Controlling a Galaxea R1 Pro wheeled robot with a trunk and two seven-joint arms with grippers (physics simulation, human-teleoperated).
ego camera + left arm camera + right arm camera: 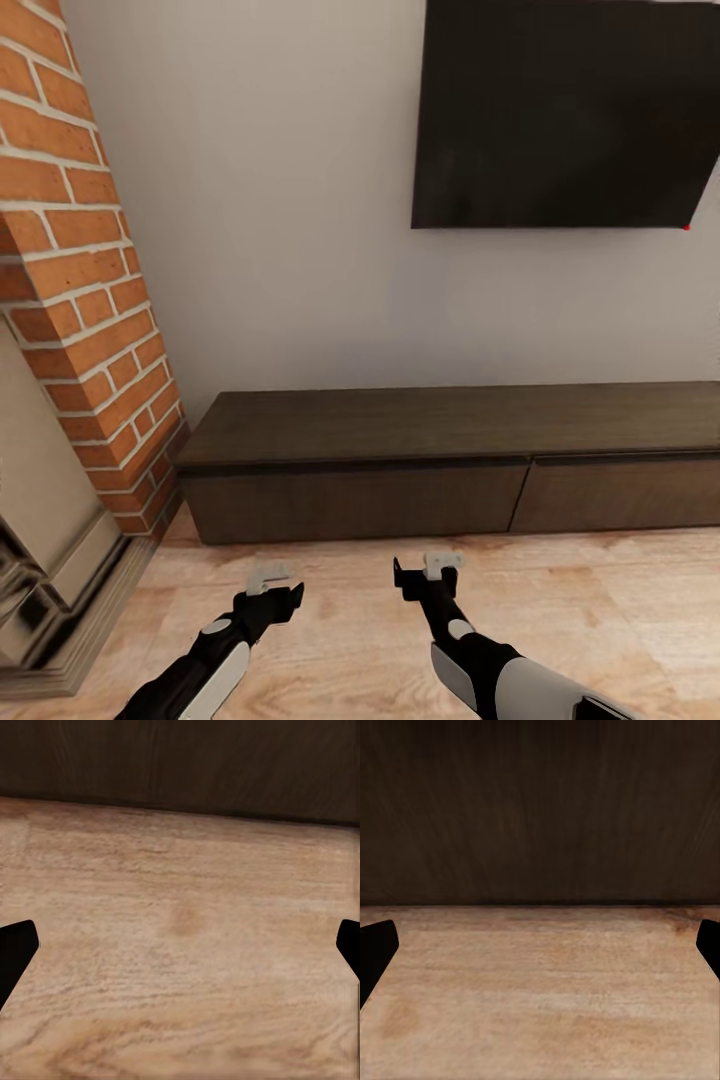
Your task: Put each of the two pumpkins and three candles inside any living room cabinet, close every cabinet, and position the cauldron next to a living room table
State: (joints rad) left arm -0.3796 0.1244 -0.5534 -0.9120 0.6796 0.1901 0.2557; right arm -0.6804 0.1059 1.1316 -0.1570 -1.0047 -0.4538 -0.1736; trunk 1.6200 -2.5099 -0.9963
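A pale grey wall [280,200] is filling the background, with a large black screen [565,110] hanging on it and a red-brick fireplace column [85,300] rising along one side. Below them a light wooden floor [350,610] is running up to the base of the furniture.

The cabinet [450,460] is sitting flush against the wall under the screen, long, low and dark brown; its two wide handleless drawer fronts are lying flush and shut, with a thin seam between them. Nothing is resting on its top here. Its dark front is also showing in both wrist views, beyond a strip of floor.

The two arms are reaching forward and low over the floor, apart from the cabinet and touching nothing, probably so the robot can face the drawers squarely before pulling one out. The left gripper [273,582] is standing with its fingers spread and nothing between them, its dark tips sitting at the far edges of its wrist view. The right gripper [430,572] is likewise spread wide and empty.
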